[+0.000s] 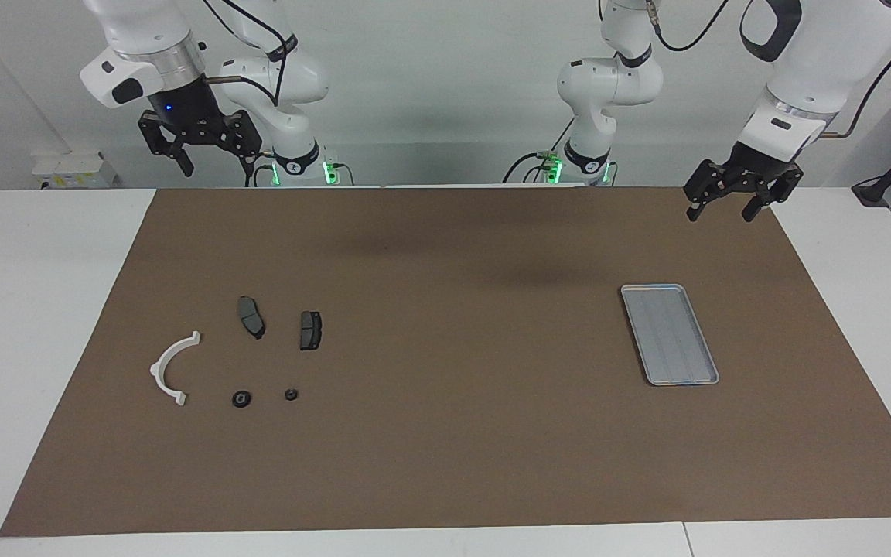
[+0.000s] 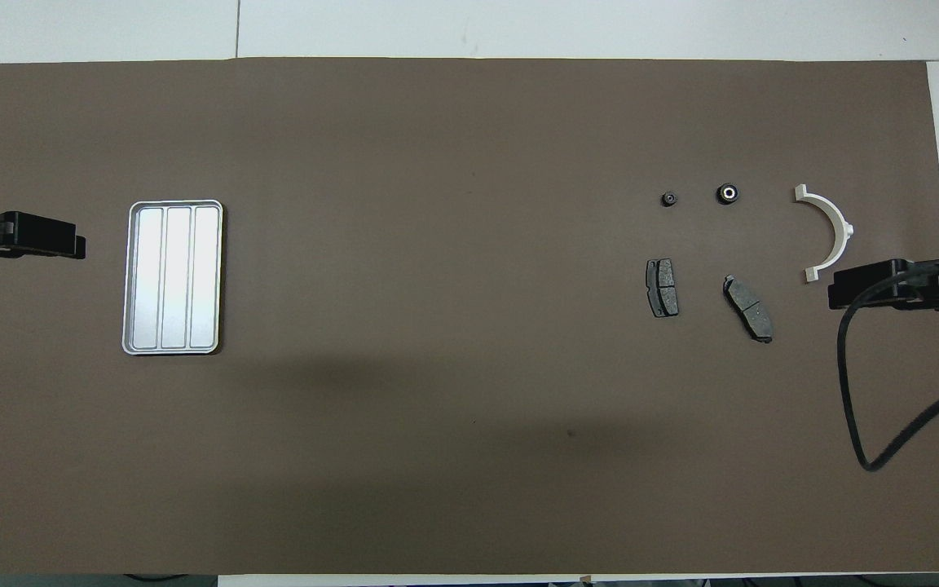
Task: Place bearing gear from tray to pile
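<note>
**Both grippers raised and empty, tray bare, parts grouped on the mat**

The left gripper (image 1: 725,203) hangs with its fingers spread and nothing between them, over the mat at the left arm's end, about midway between its robot-side and far edges. The right gripper (image 1: 199,147) is held high with fingers spread and empty, above the mat at the right arm's end, about midway between the same edges.

The tray (image 1: 670,334) lies flat on the brown mat (image 1: 445,433) toward the left arm's end, with nothing in it. Toward the right arm's end lies the pile: a white half-ring bracket (image 1: 171,370), two dark brake pads (image 1: 250,316) (image 1: 310,330), and, farther from the robots, two small black round parts, the bearing gear (image 1: 241,399) and a smaller ring (image 1: 291,394).
</note>
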